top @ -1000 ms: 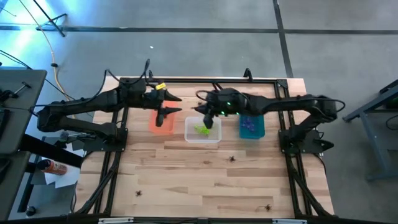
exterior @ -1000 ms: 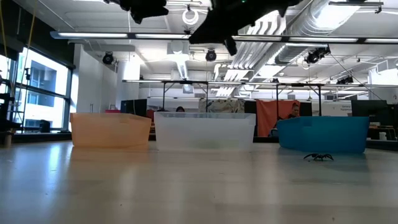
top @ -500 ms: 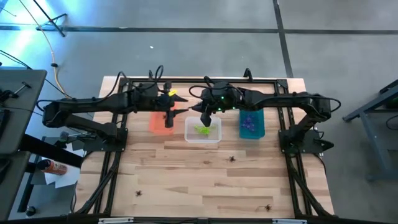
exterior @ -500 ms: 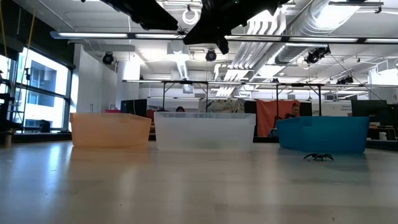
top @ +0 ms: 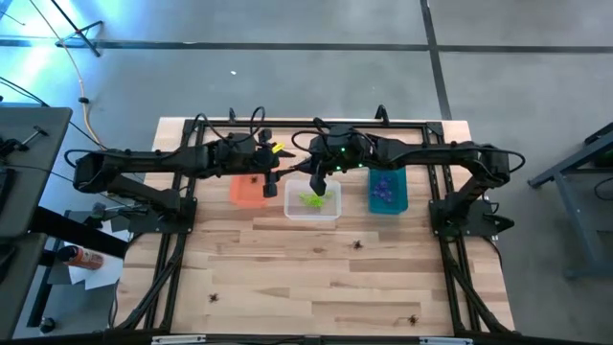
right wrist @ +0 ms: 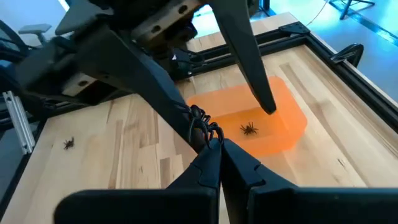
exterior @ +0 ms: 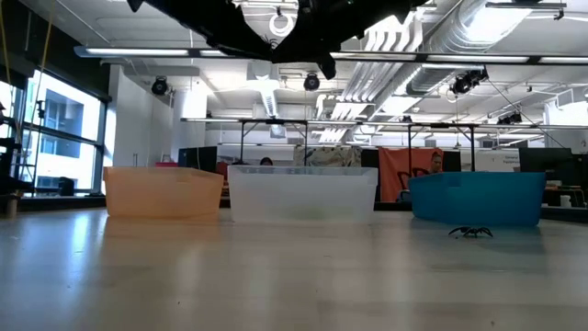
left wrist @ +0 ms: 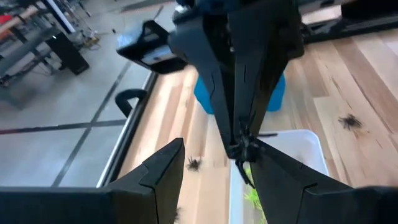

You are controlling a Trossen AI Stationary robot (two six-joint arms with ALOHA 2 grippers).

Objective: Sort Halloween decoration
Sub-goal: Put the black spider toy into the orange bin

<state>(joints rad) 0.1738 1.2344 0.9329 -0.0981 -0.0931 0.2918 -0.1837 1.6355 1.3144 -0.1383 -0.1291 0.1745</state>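
Observation:
My right gripper [right wrist: 214, 142] is shut on a small black spider decoration [right wrist: 200, 122], held in the air between the orange bin [top: 247, 193] and the clear bin [top: 312, 209]. My left gripper [top: 272, 182] is open, with one finger on each side of the spider [left wrist: 244, 149]. One of its fingertips [left wrist: 264, 152] is right beside the spider; I cannot tell if they touch. Another black spider [right wrist: 250, 129] lies in the orange bin. Green trinkets [top: 310, 199] lie in the clear bin and purple ones [top: 384, 192] in the teal bin [top: 388, 203]. My right gripper pinches the black spider's body [right wrist: 208, 132] between its two fingertips. The fingers slant down from the table's right side. The spider is lifted clear of the table and bins, its legs sticking out beyond the fingertips.
Loose black spiders lie on the bare wood nearer the front edge [top: 358, 243], [top: 213, 297], [top: 414, 318]. The three bins stand in a row at the table's far side. A black frame [top: 316, 125] runs around the table.
My left gripper has moved toward the table's right edge and down, rolling as it went, until its open fingers stand around the spider at my right gripper's tips. My right gripper has shifted slightly left, still shut on the spider.

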